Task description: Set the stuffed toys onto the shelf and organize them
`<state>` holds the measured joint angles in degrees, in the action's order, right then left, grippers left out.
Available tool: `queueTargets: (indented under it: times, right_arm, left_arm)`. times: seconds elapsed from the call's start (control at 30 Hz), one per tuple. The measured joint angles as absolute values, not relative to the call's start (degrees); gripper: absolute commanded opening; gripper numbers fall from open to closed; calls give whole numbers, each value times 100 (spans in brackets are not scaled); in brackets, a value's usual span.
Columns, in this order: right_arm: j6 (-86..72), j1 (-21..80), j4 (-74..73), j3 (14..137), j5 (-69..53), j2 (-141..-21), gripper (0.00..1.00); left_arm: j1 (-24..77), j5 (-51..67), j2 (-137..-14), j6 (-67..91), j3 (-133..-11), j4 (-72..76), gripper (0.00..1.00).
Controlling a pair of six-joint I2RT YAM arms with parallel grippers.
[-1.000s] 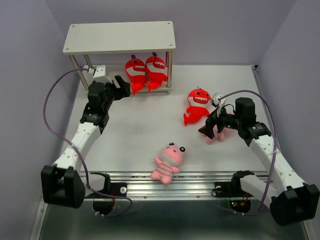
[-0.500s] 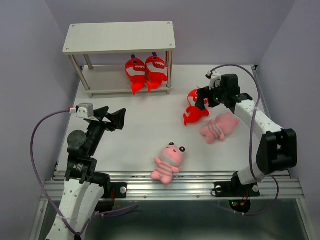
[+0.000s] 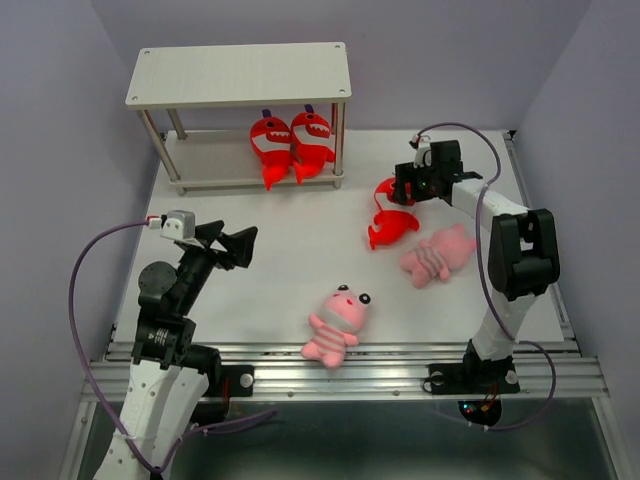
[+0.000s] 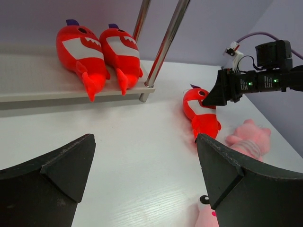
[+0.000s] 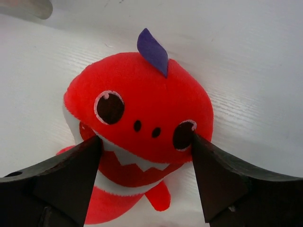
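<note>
— What lies between the fingers (image 5: 57, 184)?
— A red shark (image 5: 142, 109), face up on the white table (image 5: 255, 71), purple fin pointing far, white toothy grin on the near side.
— And the right gripper (image 5: 144, 142)?
— Spread wide, one dark tip at each cheek; I can't tell whether they press in

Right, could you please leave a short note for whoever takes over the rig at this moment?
Left gripper: open, empty, hovering over the table's left side.
Right gripper: open, fingers on either side of the third red shark's head, not yet shut.
Done: two red sharks sit side by side on the shelf's lower tier.
Left: that shark and two pink toys, all on the table.
</note>
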<state>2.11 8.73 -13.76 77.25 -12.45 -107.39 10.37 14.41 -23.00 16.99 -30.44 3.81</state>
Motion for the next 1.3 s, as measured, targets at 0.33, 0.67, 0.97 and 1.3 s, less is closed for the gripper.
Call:
queueTargets:
  times: [0.33, 0.67, 0.97, 1.3]
  right_arm:
    - [316, 497, -1155, 7738, -2174, -10866, 2]
    - [-113, 80, -1201, 6801, -2969, -9209, 1]
    - [-919, 82, -1151, 5931, -3485, -7168, 1]
    - [-1323, 82, -1236, 5341, -3734, -5931, 1]
  left_arm:
    - [1037, 2742, -2790, 2069, -2823, 1046, 99]
    - [2646, 2626, -4005, 2956, -2637, 1737, 98]
    - [4829, 1017, -5813, 3387, -3199, 2464, 98]
    - [5907, 102, -7734, 3393, -4838, 2733, 96]
